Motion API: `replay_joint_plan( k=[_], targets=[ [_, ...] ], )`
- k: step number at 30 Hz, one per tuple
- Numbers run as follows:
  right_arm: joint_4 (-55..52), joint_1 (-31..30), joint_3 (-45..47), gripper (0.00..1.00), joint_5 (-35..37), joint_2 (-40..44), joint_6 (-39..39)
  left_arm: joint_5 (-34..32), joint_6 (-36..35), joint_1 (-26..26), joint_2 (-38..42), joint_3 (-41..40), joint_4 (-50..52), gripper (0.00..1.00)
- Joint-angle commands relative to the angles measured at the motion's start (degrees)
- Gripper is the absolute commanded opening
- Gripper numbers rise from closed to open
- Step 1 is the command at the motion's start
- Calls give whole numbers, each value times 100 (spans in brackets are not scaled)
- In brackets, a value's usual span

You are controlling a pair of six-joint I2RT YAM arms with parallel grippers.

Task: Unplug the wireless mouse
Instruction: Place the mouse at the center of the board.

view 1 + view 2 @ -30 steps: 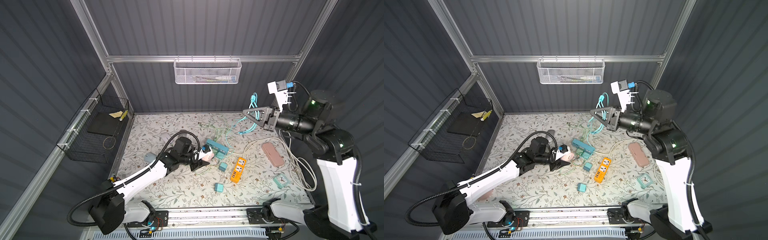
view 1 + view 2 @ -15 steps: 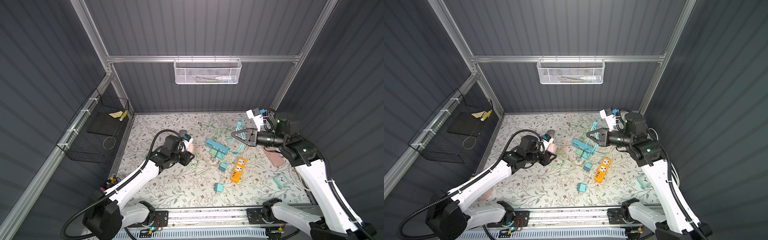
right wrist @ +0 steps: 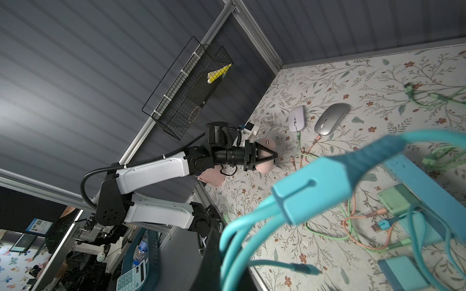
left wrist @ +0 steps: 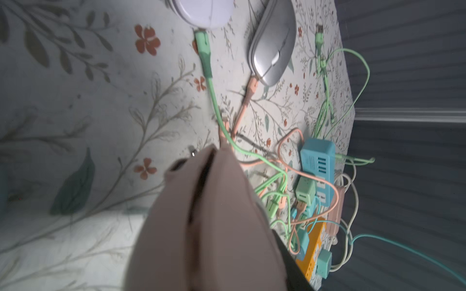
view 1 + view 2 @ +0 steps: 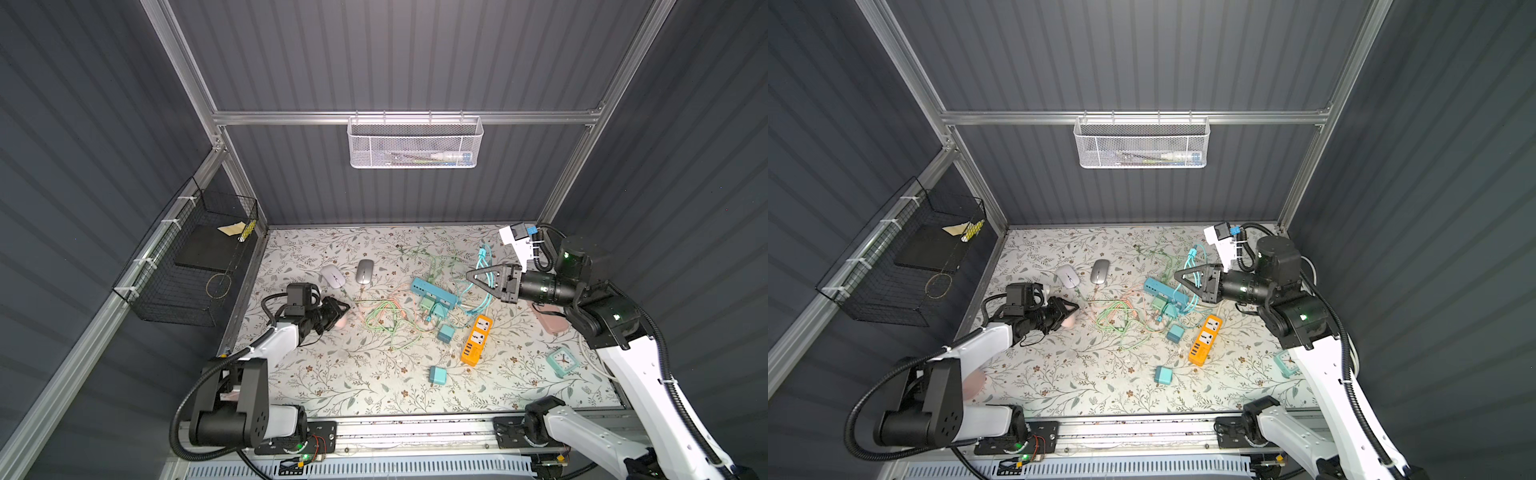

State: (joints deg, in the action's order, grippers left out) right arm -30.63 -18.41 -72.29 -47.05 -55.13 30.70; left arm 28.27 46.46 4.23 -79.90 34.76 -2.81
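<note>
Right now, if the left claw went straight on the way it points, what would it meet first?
Probably the loose pink cable end lying just ahead of the pink mouse that the left claw holds, with the green cable crossing it; its height is unclear.

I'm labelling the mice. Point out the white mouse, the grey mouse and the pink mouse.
white mouse (image 5: 333,276): a top view, middle of its shell.
grey mouse (image 5: 365,271): a top view, middle of its shell.
pink mouse (image 3: 264,168): right wrist view, its exposed rounded side.
</note>
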Motion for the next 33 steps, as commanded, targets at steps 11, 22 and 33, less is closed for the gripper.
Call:
replay_joint_plan(
  k=[11, 22, 33],
  targets=[
    [53, -9, 202, 0, 89, 343, -121, -437, 220, -762, -1612, 1562, -317, 5],
    [-84, -4, 148, 0, 117, 298, -349, -411, 22, -906, -2206, 1814, -207, 24],
    [-31, -4, 191, 0, 117, 266, -333, -705, -23, -945, -2145, 1823, 217, 51]
  ],
)
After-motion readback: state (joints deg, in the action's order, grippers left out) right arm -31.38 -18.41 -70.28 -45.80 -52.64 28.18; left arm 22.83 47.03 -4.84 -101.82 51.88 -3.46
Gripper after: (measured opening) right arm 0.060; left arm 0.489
